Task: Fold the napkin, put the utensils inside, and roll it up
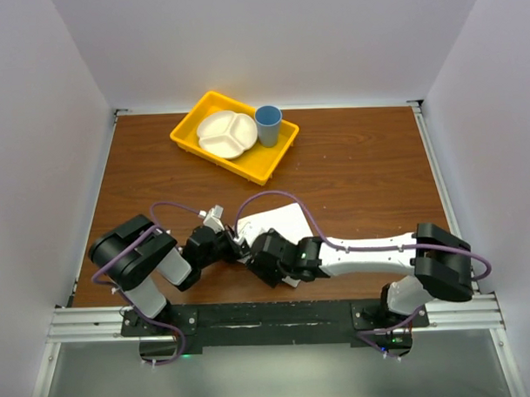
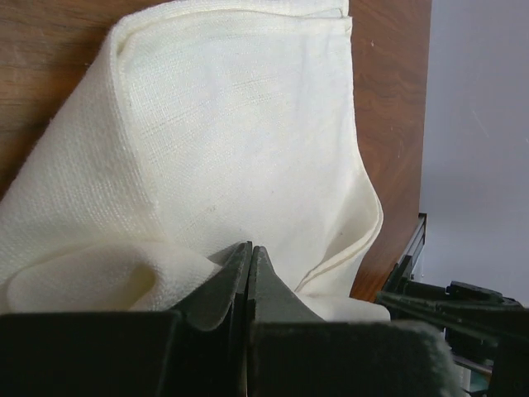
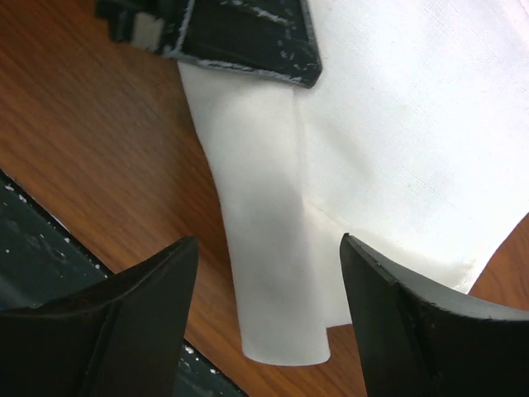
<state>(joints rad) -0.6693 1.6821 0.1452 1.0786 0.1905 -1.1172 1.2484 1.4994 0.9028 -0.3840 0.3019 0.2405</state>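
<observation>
Meeting over napkin, left fingers closed, right fingers spread

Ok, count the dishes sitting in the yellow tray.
2. A white divided plate lies in the yellow tray; a blue cup stands upright at the plate's right. Nothing looks hidden.

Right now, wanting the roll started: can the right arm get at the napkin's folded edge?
Probably yes: the right fingers, open, straddle the napkin's folded edge, nothing between; the left fingers pinch its far end.

A lab booth: white walls enclose the table.
</observation>
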